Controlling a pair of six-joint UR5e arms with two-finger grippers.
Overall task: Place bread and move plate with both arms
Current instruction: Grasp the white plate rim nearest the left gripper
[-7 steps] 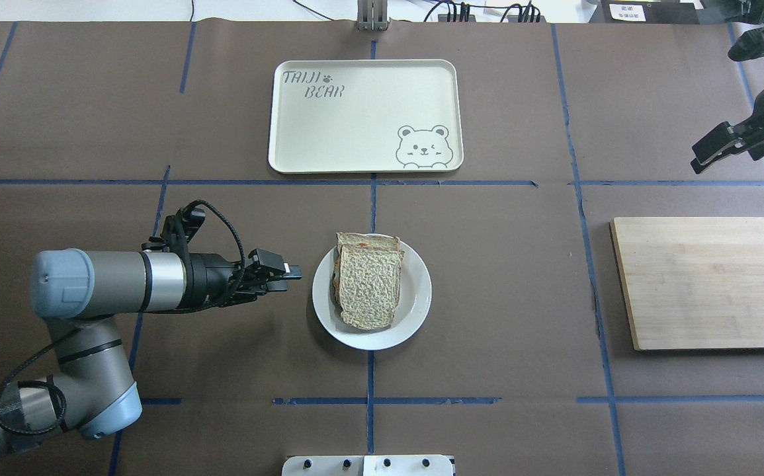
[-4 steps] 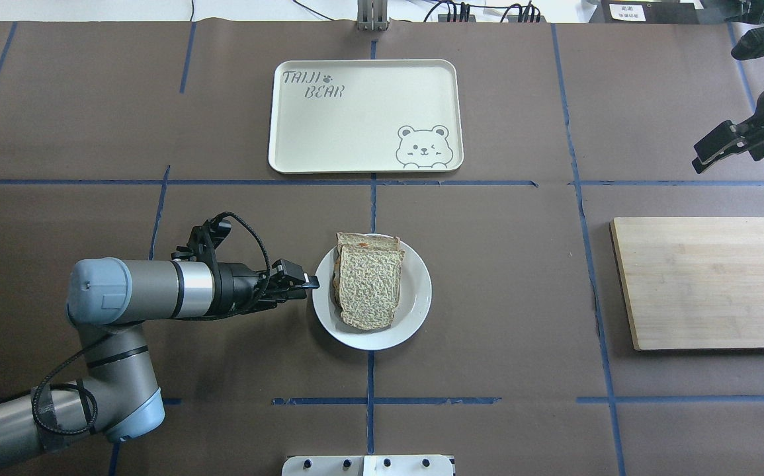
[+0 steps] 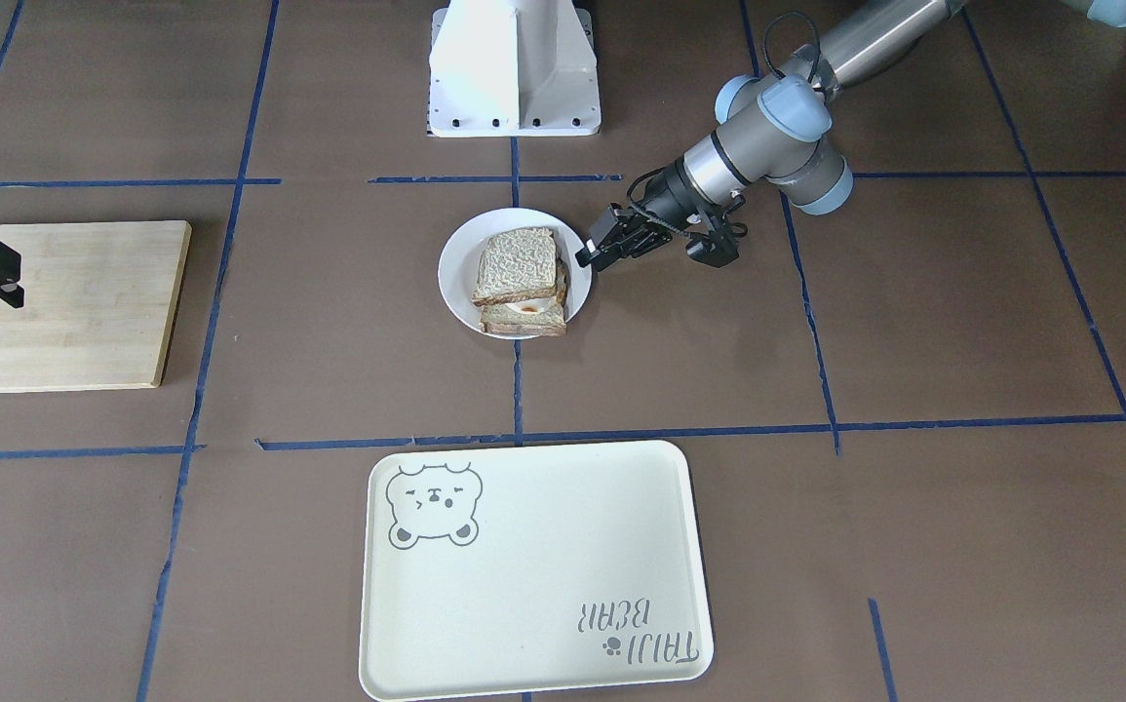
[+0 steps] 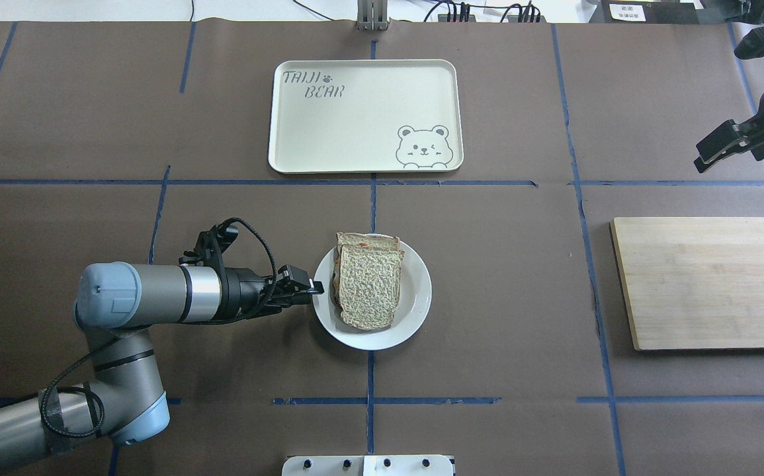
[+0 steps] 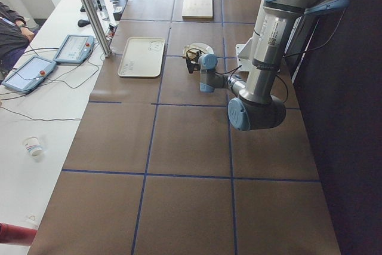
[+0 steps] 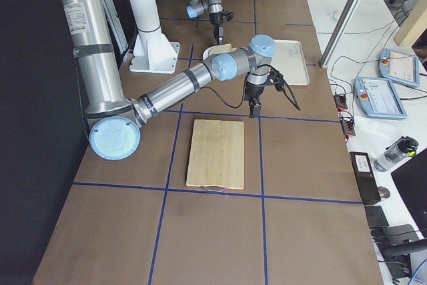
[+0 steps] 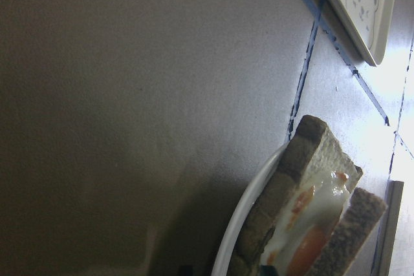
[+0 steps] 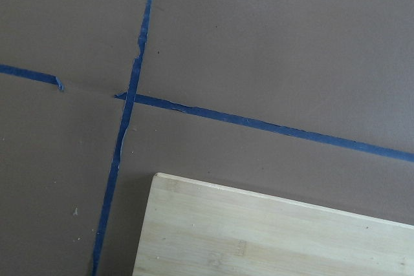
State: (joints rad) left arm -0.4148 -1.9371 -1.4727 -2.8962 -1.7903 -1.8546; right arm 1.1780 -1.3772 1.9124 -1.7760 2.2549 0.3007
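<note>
Seen from overhead, bare table (image 4: 507, 311) rings the plate (image 4: 419, 285) from 1 through 8 o'clock; the left gripper (image 4: 318, 288) crowds its 9 o'clock rim, the tray (image 4: 355, 135) lies beyond 12.

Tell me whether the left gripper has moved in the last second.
Yes. In the overhead view the left gripper has slid rightward toward the plate, which stayed put; its tips now reach the rim.

Left gripper slants down; right gripper (image 4: 704, 153) points down

Brown table (image 4: 520, 297) with blue tape grid (image 4: 370, 373), white plate (image 4: 419, 291), cream bear tray (image 4: 355, 132), wooden board (image 4: 706, 284)
</note>
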